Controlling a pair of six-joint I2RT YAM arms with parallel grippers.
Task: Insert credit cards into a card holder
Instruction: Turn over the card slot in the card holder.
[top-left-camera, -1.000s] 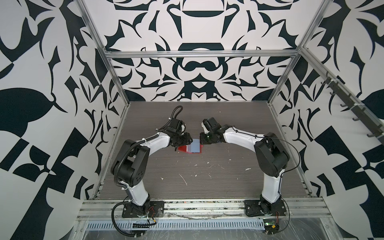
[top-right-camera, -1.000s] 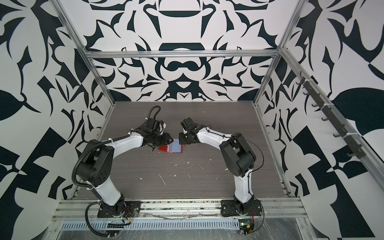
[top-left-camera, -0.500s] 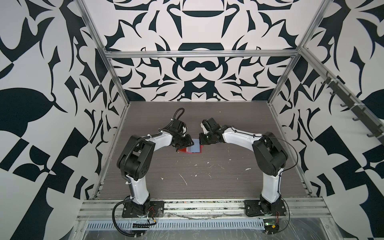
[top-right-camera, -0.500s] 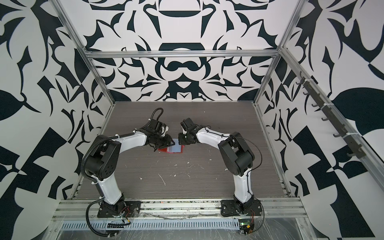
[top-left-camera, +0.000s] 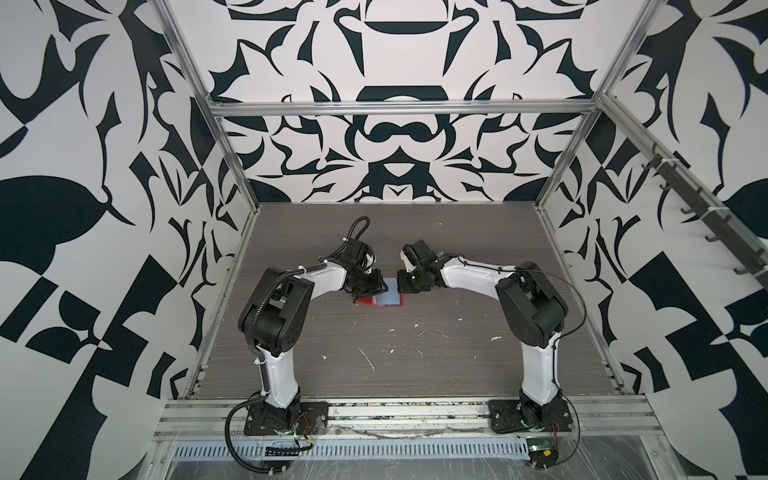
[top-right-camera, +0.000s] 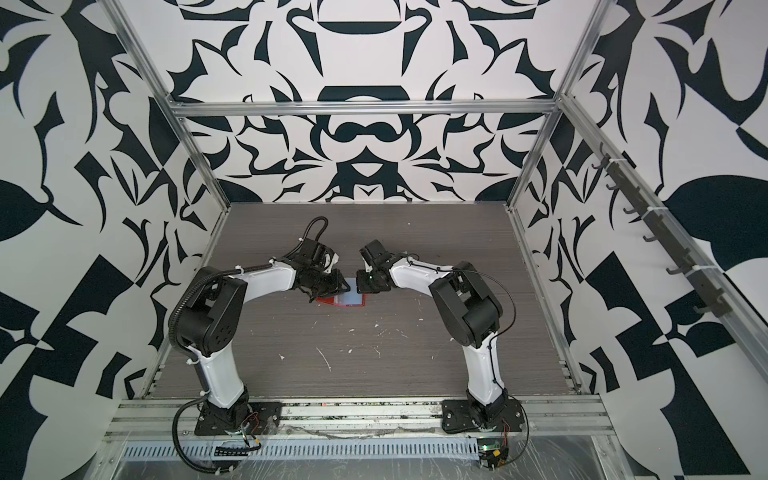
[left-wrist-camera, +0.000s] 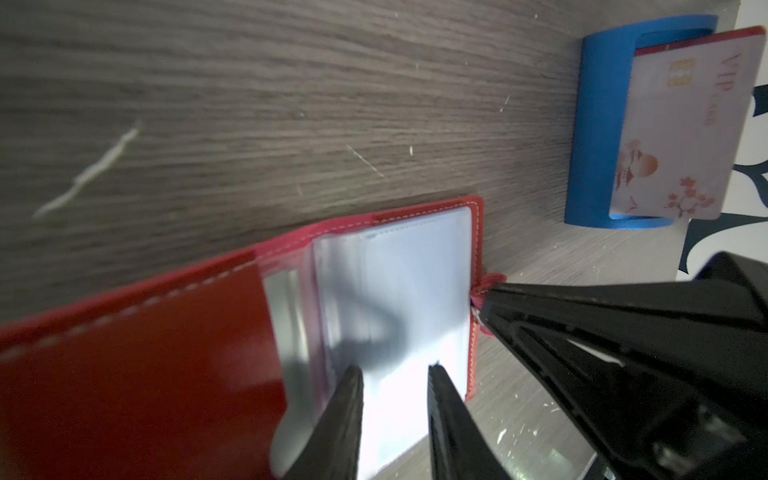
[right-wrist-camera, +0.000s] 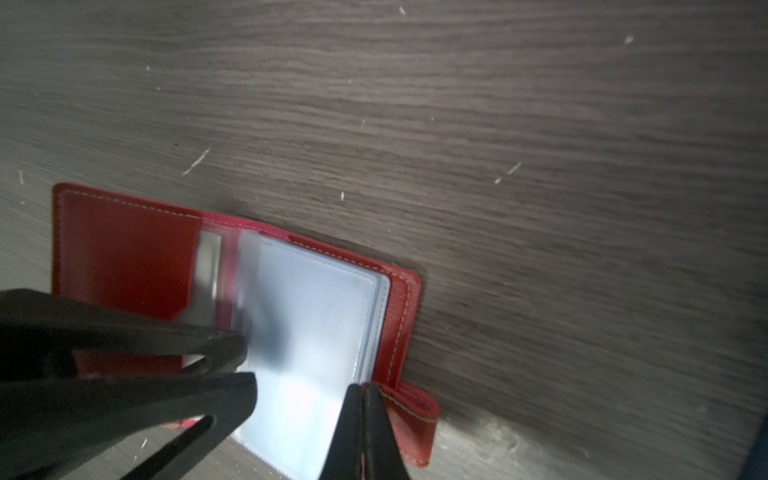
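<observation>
Sleeves (left-wrist-camera: 399, 291) of the card holder (left-wrist-camera: 137, 353) lie under the left gripper (left-wrist-camera: 392, 372), jaws a little apart. Pinch one softly while the clenched right gripper (right-wrist-camera: 363, 390) pins its edge.

Card holder (right-wrist-camera: 124, 257) lies open on wood-grain table (right-wrist-camera: 498, 124), clear sleeves (right-wrist-camera: 316, 316) up. Right gripper (right-wrist-camera: 363, 387) tips pressed together at its outer edge, beside snap tab (right-wrist-camera: 415, 409). Left gripper (right-wrist-camera: 246, 366) near its spine, tips slightly apart
</observation>
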